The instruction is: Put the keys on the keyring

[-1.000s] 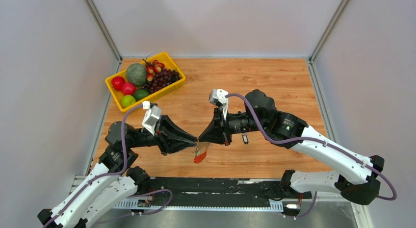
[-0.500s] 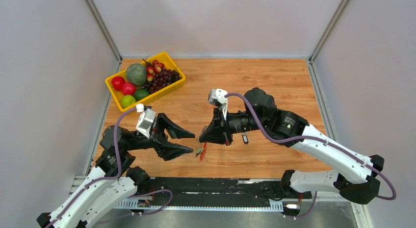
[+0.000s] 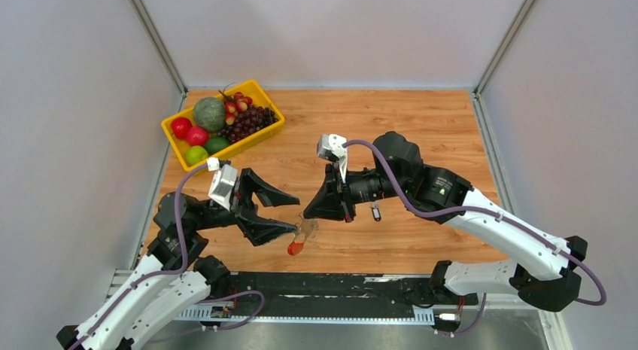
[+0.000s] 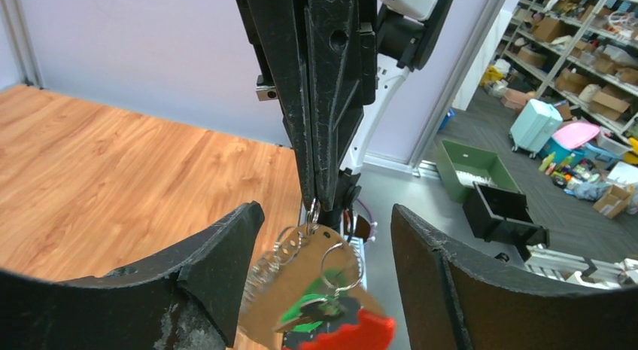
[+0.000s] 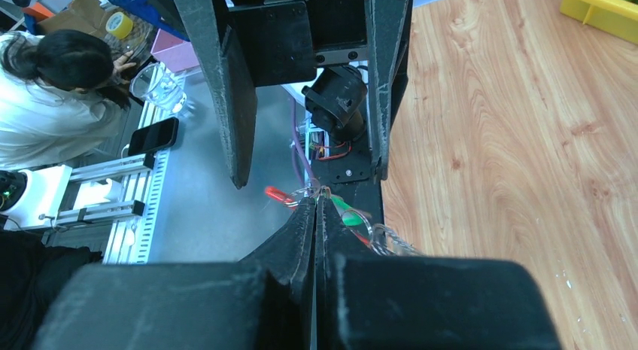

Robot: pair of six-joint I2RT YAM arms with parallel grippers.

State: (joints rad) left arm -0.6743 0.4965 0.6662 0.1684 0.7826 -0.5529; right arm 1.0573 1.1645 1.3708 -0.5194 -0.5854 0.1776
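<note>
The keyring point(image 3: 302, 234) is a bunch of metal rings with a tan fan-shaped piece, a green bit and a red tag point(image 3: 295, 248). It hangs from the tips of my right gripper point(image 3: 305, 213), which is shut on one ring. My left gripper point(image 3: 295, 214) is open, one finger on each side of the hanging bunch, not touching it. In the left wrist view the keyring point(image 4: 312, 278) dangles between my open fingers point(image 4: 214, 267). In the right wrist view the rings point(image 5: 365, 226) show past the shut tips point(image 5: 316, 201). A small dark-headed key point(image 3: 375, 212) hangs from the underside of the right wrist.
A yellow basket point(image 3: 167, 126) with fruit stands at the back left of the wooden table. Grey walls close in the left, right and back sides. The black rail with the arm bases point(image 3: 331, 290) runs along the near edge.
My left gripper was nearly shut at the keyring one second ago; it opened and drew back a little to the left. The keyring now hangs from the right gripper alone and has swung.
</note>
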